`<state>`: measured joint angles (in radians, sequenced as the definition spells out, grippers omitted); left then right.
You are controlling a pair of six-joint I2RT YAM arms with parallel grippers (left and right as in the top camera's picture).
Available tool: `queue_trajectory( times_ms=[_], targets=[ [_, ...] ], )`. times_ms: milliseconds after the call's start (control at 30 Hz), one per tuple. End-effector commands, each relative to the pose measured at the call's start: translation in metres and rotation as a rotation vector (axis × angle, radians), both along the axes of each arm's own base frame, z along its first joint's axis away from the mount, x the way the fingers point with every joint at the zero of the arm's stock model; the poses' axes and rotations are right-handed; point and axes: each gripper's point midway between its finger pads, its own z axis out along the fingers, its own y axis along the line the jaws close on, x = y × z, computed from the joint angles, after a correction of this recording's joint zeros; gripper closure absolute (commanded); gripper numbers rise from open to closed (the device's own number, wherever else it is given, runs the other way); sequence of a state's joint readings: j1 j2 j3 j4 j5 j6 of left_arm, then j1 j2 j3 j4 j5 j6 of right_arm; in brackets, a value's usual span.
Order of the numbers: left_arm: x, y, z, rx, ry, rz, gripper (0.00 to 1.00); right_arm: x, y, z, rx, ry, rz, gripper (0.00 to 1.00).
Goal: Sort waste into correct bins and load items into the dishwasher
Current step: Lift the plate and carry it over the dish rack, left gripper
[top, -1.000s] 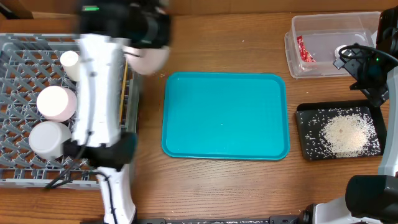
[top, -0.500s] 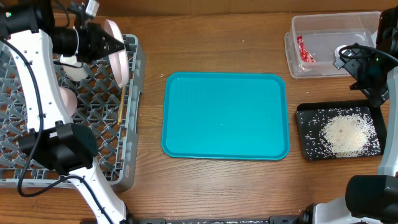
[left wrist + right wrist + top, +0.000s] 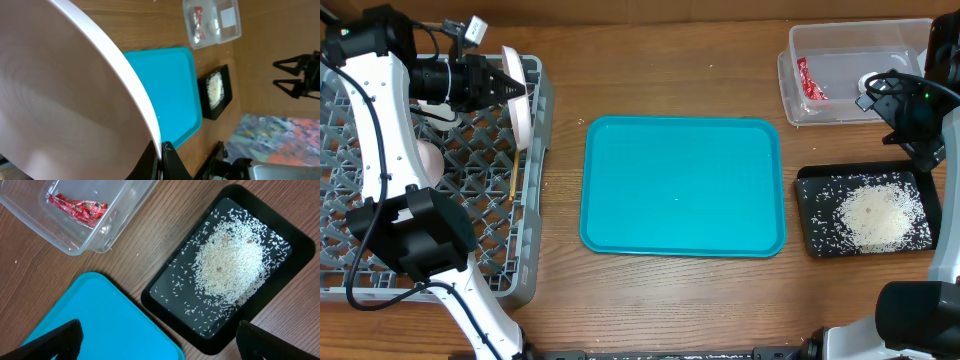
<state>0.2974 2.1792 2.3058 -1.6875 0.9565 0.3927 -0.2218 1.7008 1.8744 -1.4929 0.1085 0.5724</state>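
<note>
Overhead, left hand (image 3: 507, 88) pinches the large white plate (image 3: 522, 112) on edge (right hand (image 3: 157, 325) spread wide).

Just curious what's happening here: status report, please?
Left gripper shut on large white plate, edge-up over dish rack. Right gripper open, near black tray. Nothing blocking seen.

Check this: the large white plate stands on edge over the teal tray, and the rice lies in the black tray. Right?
No. The overhead view shows the large white plate on edge over the grey dish rack, not the teal tray. The rice does lie in the black tray.
</note>
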Motion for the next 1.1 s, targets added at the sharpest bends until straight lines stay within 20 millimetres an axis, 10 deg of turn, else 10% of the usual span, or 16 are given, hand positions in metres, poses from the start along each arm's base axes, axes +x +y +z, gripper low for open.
queue_trajectory(
  times_ms=[0,667,800,833,867,1067],
  targets=[
    [-0.003,0.011,-0.015,0.062,0.027,-0.001,0.96,0.001,-0.002,0.004,-0.008,-0.013,-0.007,0.0],
    [-0.027,0.053,-0.069,0.308,0.402,0.216,0.91,0.001,-0.002,0.004,-0.008,-0.013,-0.007,0.0],
    [-0.028,0.055,-0.063,0.317,0.403,0.242,0.63,0.001,-0.002,0.004,-0.008,-0.013,-0.007,0.0],
    [-0.029,0.054,-0.061,0.317,0.401,0.249,0.45,0.001,-0.002,0.004,-0.008,-0.013,-0.007,0.0],
    [-0.03,0.054,-0.055,0.318,0.391,0.257,0.06,0.001,-0.002,0.004,-0.008,-0.013,-0.007,0.0],
    [-0.042,0.049,-0.008,0.33,0.288,0.309,0.0,0.001,-0.002,0.004,-0.008,-0.013,-0.007,0.0]
  ],
)
